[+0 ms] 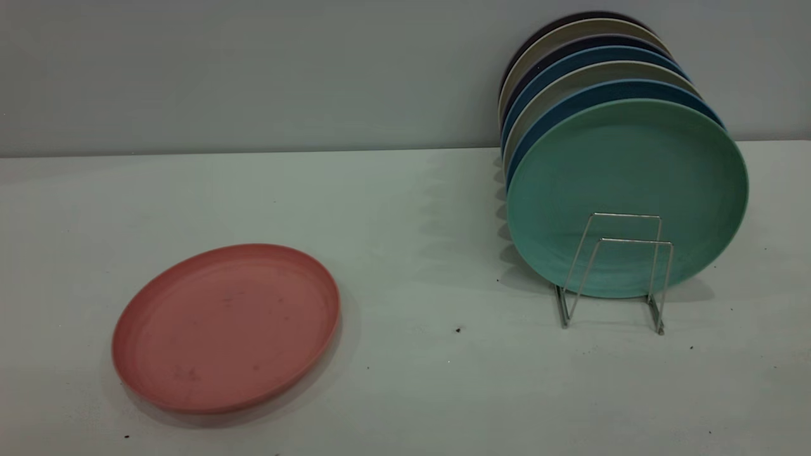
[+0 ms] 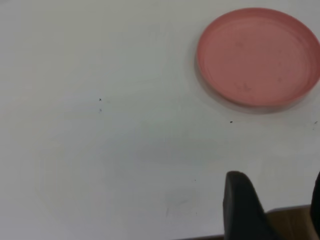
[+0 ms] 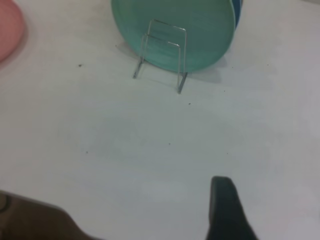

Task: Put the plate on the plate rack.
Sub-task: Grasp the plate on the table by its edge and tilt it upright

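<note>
The salmon-pink plate lies nearest the exterior camera, flat on the white table at about eight o'clock in that view, rim up, with faint dark smudges on its face. Nothing touches it.

At about two o'clock stands the plate rack, a low silver wire frame. The teal-green plate stands on edge in it at the front of the row, and behind that come blue plates and pale ones, packed close toward the wall. Two wire loops stand bare in front of the teal-green plate, so the front slot looks free. The pink plate and the rack are well apart.

Neither arm shows in the exterior view. The left wrist view has a dark finger of the left gripper at its edge above bare table, with the pink plate farther off; the fingers appear spread, with a clear gap between them and nothing in it. In the right wrist view only one dark finger of the right gripper shows, facing the rack from some way back, so I cannot tell whether it is parted or closed.

By my reading the task has not begun: the plate must yet be gripped, lifted, tipped upright and slid into the front slot.
</note>
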